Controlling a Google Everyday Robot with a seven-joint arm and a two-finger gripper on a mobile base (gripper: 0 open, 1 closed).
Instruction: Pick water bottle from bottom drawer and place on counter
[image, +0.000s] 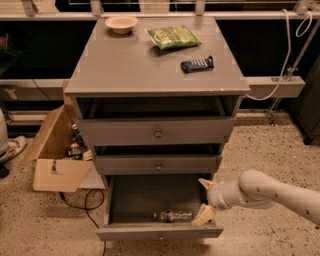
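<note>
Right, the pincer (204, 199) sits low at the right-hand side of the bottom drawer (160, 233), its two pale fingers spread wide, one up near the drawer above, the other down by the drawer front, with nothing gripped between them. That spread makes sense: the water bottle (172, 216) lies on its side on the dark drawer floor, close to the front, its right end just beside the lower finger, and an open grip lets the fingers come either side of its body. The drawer stands pulled out, which is why the bottle can be reached at all beneath the two upper drawers. The arm comes in low from the right, likely to slip under them. Up top, the desk (140, 65) carries a bowl (122, 23), a green chip bag (172, 36) and a dark blue packet (197, 64) toward the back and right, so the bare front left looks the natural landing spot. The pick is not yet made, the placing all to come
</note>
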